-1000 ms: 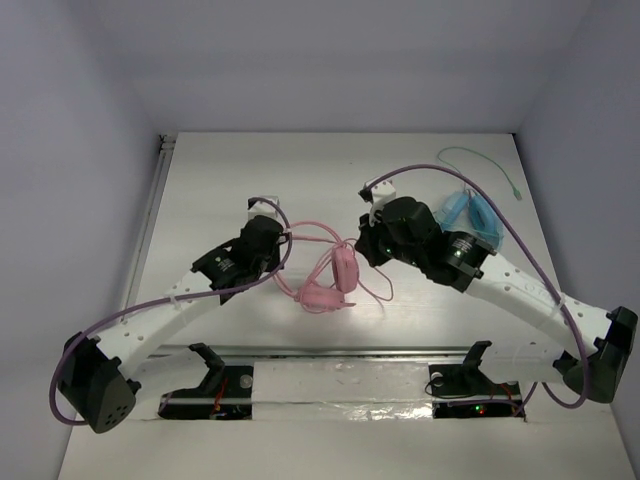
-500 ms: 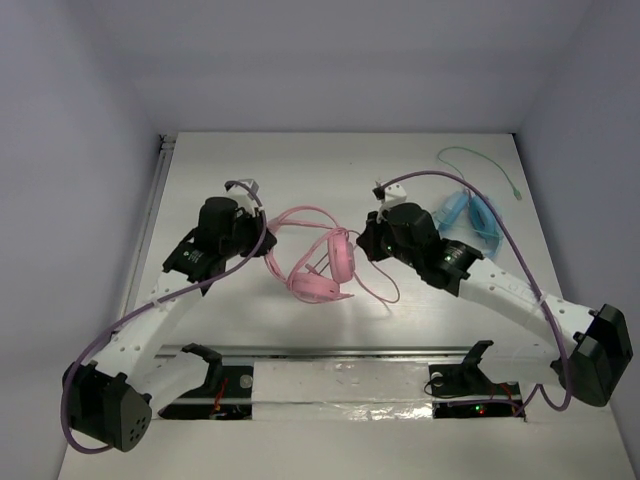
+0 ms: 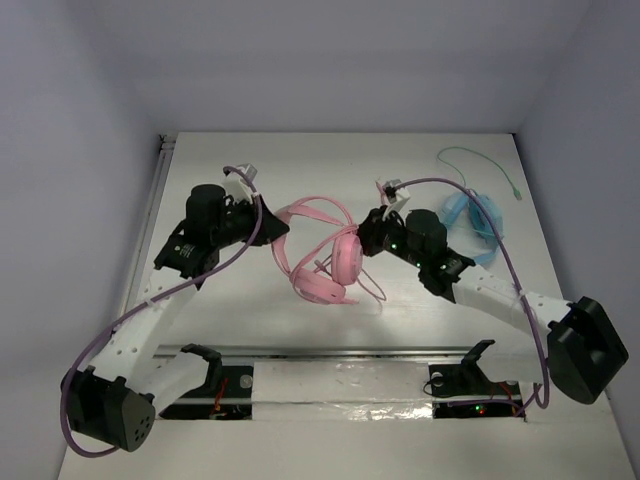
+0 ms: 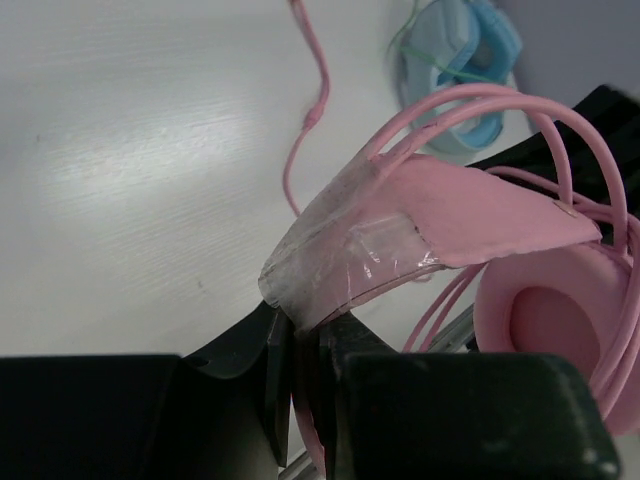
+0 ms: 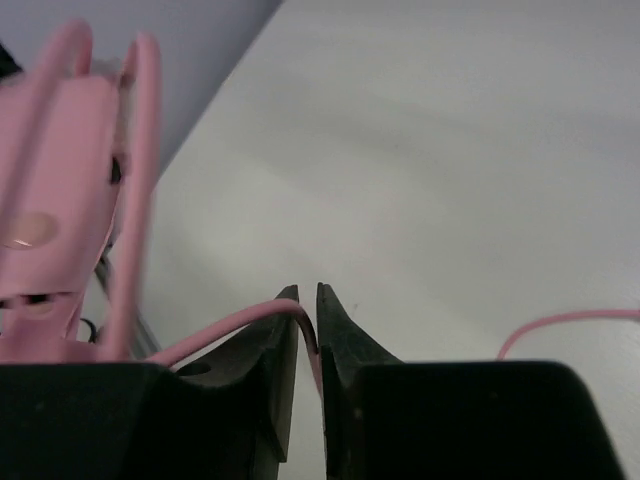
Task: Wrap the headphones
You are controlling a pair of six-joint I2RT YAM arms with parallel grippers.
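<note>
Since 0.5 s ago: left gripper rose higher, right gripper moved slightly toward the back, pink headphones (image 3: 330,262) shifted only slightly. Left gripper (image 3: 272,224) is clamped, jaws nearly together, on the taped pad of the headband (image 4: 450,215), holding it up off the table (image 3: 330,160). Left of that arm a narrow strip of white tabletop runs to the left edge; beyond both grippers the tabletop shows bare up to the back wall (image 3: 330,70). The headphones sit mid-table between the two grippers, headband arcing toward the left gripper, ear cups (image 3: 347,256) toward the right one. Count: two ear cups, one behind the other. Pink cable (image 5: 235,325) loops beside the cups and trails across the table on the near side. Right gripper (image 3: 368,236) is pinched, with the narrowest gap, on this thin cable, just beside the cups. Right of it, near the right edge and partly under the right arm, lie the light blue headphones (image 3: 470,215), with a green cable (image 3: 480,158) curling toward the far right corner. Totals: two arms, two headsets (one pink, one blue), two cables.
</note>
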